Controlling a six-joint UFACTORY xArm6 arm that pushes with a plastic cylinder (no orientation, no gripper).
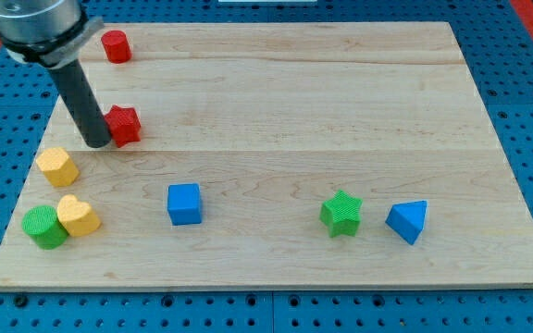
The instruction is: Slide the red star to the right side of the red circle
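The red star (124,125) lies near the board's left side, in the upper half. The red circle (116,45) stands above it near the view's top left corner of the board. My tip (97,143) is at the star's left edge, touching or almost touching it. The dark rod rises from there toward the view's top left.
A yellow hexagon (57,166) lies below-left of the tip. A green circle (43,227) and a yellow heart (78,215) sit together at the bottom left. A blue cube (184,203), a green star (341,214) and a blue triangle (407,221) lie along the lower board (340,92).
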